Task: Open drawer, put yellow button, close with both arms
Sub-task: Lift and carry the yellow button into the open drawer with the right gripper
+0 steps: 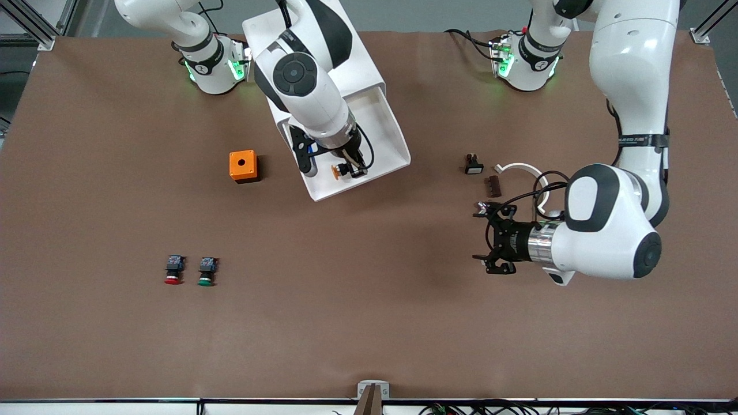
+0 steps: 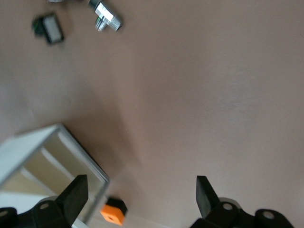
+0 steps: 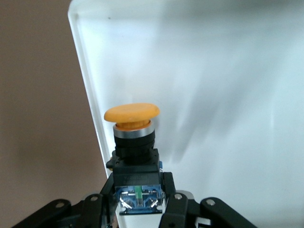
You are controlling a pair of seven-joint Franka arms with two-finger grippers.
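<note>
The drawer stood pulled out from the white cabinet, which sat near the desk edge where the arm bases stood, closer to the right arm's base. The right gripper hung over the open drawer, near the tray's front corner, its fingers clamped on the black-and-blue body of the yellow button. In the right wrist view the button's yellow-orange cap pointed away from the gripper, with the white drawer floor under it and the tray's rim just beside it. Whether the button touched the floor could not be told.

The left gripper was moving above bare desk toward the left arm's end, its fingers spread wide with nothing between them.

An orange box with a round hole in its top sat on the desk beside the drawer, toward the right arm's end. The red-capped button and the green-capped button lay side by side, well apart from the cabinet and nearer the front camera. Near the left arm lay a small black-and-white switch part, a dark brown block and a white curved piece.
</note>
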